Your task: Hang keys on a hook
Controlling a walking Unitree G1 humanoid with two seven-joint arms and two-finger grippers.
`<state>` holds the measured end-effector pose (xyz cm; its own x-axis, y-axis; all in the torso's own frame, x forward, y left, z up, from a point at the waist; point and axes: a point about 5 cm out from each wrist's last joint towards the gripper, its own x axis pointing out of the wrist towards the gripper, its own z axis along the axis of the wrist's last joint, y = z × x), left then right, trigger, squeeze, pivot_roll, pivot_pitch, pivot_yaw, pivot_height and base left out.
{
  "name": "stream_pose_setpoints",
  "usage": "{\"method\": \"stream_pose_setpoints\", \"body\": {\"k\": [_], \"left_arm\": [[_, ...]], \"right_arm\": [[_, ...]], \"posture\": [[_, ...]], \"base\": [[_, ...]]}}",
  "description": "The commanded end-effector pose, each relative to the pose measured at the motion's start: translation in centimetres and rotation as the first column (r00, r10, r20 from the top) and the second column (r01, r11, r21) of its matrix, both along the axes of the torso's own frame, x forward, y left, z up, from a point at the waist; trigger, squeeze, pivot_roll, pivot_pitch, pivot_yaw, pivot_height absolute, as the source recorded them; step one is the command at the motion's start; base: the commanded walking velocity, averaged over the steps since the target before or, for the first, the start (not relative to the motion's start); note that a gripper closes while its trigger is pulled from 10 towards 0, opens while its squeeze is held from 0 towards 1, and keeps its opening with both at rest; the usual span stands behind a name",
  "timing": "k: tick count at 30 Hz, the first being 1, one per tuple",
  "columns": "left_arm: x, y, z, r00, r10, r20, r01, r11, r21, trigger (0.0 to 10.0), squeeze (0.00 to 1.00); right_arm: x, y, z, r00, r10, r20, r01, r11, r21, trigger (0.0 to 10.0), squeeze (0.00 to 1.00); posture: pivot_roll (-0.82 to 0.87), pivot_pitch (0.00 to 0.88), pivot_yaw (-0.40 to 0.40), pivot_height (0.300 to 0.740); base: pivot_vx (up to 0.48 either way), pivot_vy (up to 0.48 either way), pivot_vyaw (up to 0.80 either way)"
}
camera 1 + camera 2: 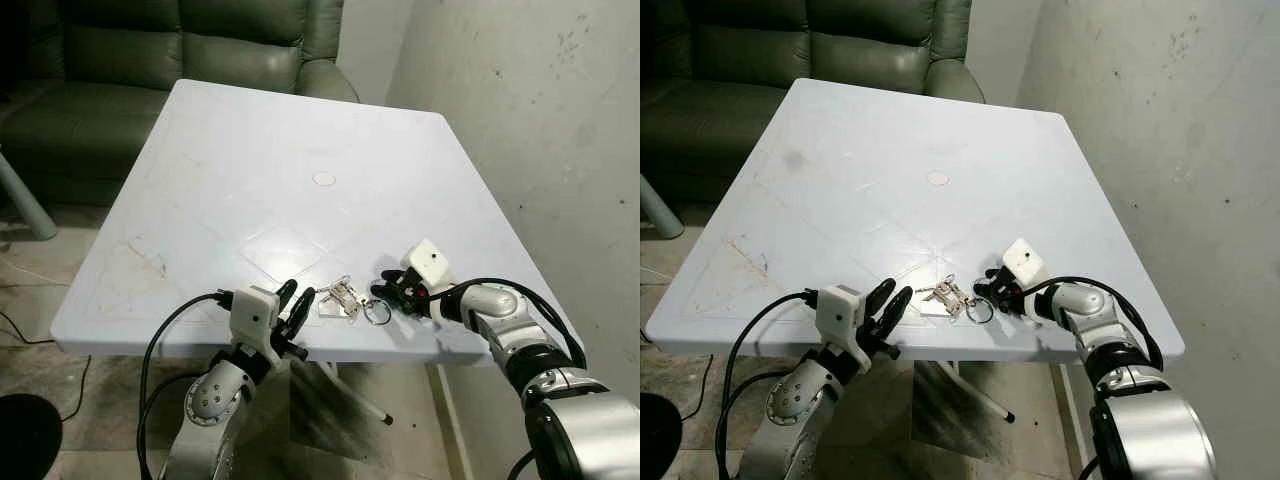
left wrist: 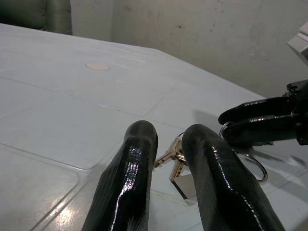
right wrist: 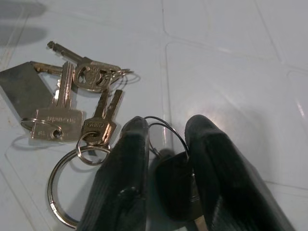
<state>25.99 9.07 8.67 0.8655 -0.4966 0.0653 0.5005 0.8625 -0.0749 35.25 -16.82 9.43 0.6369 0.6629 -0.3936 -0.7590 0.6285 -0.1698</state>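
Note:
A bunch of silver keys (image 1: pixel 342 297) with a flat metal tag and a large ring (image 1: pixel 377 312) lies near the front edge of the white table (image 1: pixel 250 150). My right gripper (image 1: pixel 385 290) lies low on the table at the ring end. In the right wrist view its fingertips (image 3: pixel 132 132) are open over a small black fob (image 3: pixel 173 178) that joins the keys (image 3: pixel 72 110) through a thin wire loop. At the table's front edge my left gripper (image 1: pixel 297 298) points at the keys (image 2: pixel 175 156) from just short of them, open with a narrow gap and nothing in it.
A dark green sofa (image 1: pixel 150 50) stands behind the table. A bare grey wall (image 1: pixel 530 100) runs close along the table's right side. A small round plug (image 1: pixel 324 179) marks the table's middle. A black cable (image 1: pixel 30 335) lies on the floor to the left.

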Motion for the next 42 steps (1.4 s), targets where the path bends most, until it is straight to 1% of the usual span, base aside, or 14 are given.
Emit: {"method": "stream_pose_setpoints", "body": {"k": [1, 12, 13, 14, 17, 18, 21, 22, 27, 28, 29, 30, 34, 42], "left_arm": [[-0.12, -0.51, 0.25, 1.000, -0.012, 0.008, 0.012, 1.000, -0.002, 10.0, 0.00], [-0.08, -0.46, 0.30, 1.000, -0.011, 0.008, 0.011, 1.000, -0.002, 10.0, 0.00], [-0.07, -0.45, 0.30, 1.000, -0.011, 0.009, 0.011, 1.000, -0.002, 10.0, 0.00], [-0.07, -0.45, 0.30, 1.000, -0.011, 0.009, 0.011, 1.000, -0.002, 10.0, 0.00], [-0.07, -0.45, 0.28, 1.000, -0.011, 0.008, 0.011, 1.000, -0.001, 10.0, 0.00], [-0.08, -0.45, 0.24, 1.000, -0.011, 0.007, 0.011, 1.000, 0.000, 10.0, 0.00], [-0.07, -0.45, 0.22, 1.000, -0.010, 0.006, 0.010, 1.000, 0.000, 10.0, 0.00], [-0.05, -0.45, 0.24, 1.000, -0.009, 0.006, 0.009, 1.000, -0.001, 10.0, 0.00], [-0.01, -0.43, 0.24, 1.000, -0.008, 0.007, 0.008, 1.000, -0.001, 10.0, 0.00], [0.01, -0.43, 0.24, 1.000, -0.008, 0.007, 0.008, 1.000, -0.001, 10.0, 0.00], [0.02, -0.42, 0.25, 1.000, -0.008, 0.007, 0.008, 1.000, -0.001, 10.0, 0.00], [0.04, -0.41, 0.24, 1.000, -0.008, 0.007, 0.008, 1.000, -0.001, 10.0, 0.00], [0.10, -0.40, 0.32, 1.000, -0.007, 0.009, 0.007, 1.000, 0.000, 10.0, 0.00], [0.12, -0.42, 0.36, 1.000, -0.005, 0.012, 0.005, 1.000, 0.000, 10.0, 0.00]], "right_arm": [[0.39, -0.95, 0.90, 1.000, -0.016, 0.026, 0.016, 1.000, -0.007, 0.0, 0.00], [0.23, -1.39, 0.85, 1.000, -0.012, 0.020, 0.012, 1.000, -0.006, 0.0, 0.00], [0.17, -1.41, 0.76, 1.000, -0.002, 0.007, 0.002, 1.000, -0.011, 2.8, 0.00], [0.15, -1.43, 0.73, 1.000, 0.000, 0.002, 0.000, 1.000, -0.013, 10.0, 0.00], [0.16, -1.48, 0.66, 1.000, -0.008, -0.009, 0.008, 1.000, -0.012, 10.0, 0.00], [0.22, -1.49, 0.74, 1.000, -0.019, -0.018, 0.019, 1.000, 0.014, 10.0, 1.00], [0.34, -1.51, 0.90, 0.999, -0.039, -0.029, 0.041, 0.998, 0.055, 10.0, 1.00], [0.32, -1.46, 1.02, 0.999, -0.024, -0.033, 0.026, 0.997, 0.074, 10.0, 1.00], [0.43, -1.52, 1.09, 0.999, -0.036, -0.022, 0.037, 0.998, 0.050, 10.0, 1.00], [0.49, -1.52, 1.11, 0.999, -0.042, -0.018, 0.043, 0.998, 0.042, 10.0, 0.69], [0.50, -1.51, 1.12, 0.999, -0.041, -0.018, 0.042, 0.998, 0.041, 10.0, 0.69], [0.52, -1.47, 1.17, 0.999, -0.038, -0.009, 0.038, 0.999, 0.032, 10.0, 0.00], [0.48, -1.40, 0.95, 0.999, -0.032, -0.020, 0.032, 0.999, 0.002, 10.0, 0.00], [0.29, -1.26, 0.61, 0.999, -0.014, -0.040, 0.014, 1.000, -0.011, 10.0, 0.00]], "posture": [[0.11, 0.009, -0.161, 0.740], [0.11, 0.008, -0.159, 0.740], [0.11, 0.010, -0.158, 0.740], [0.11, 0.010, -0.158, 0.740], [0.11, 0.010, -0.160, 0.740], [0.11, 0.011, -0.159, 0.740], [0.11, 0.011, -0.159, 0.740], [0.11, 0.011, -0.159, 0.740], [0.11, 0.010, -0.159, 0.740], [0.11, 0.009, -0.159, 0.740], [0.11, 0.009, -0.159, 0.740], [0.11, 0.009, -0.158, 0.740], [0.11, 0.011, -0.159, 0.740], [0.11, 0.010, -0.159, 0.740]], "base": [[0.000, 0.000, 0.00], [0.000, 0.000, 0.00], [0.000, 0.000, 0.00], [0.000, 0.000, 0.00], [0.000, 0.000, 0.00], [0.000, 0.000, 0.00], [0.000, 0.000, 0.00], [0.000, 0.000, 0.00], [0.000, 0.000, 0.00], [0.000, 0.000, 0.00], [0.000, 0.000, 0.00], [0.000, 0.000, 0.00], [0.000, 0.000, 0.00], [0.000, 0.000, 0.00]]}}
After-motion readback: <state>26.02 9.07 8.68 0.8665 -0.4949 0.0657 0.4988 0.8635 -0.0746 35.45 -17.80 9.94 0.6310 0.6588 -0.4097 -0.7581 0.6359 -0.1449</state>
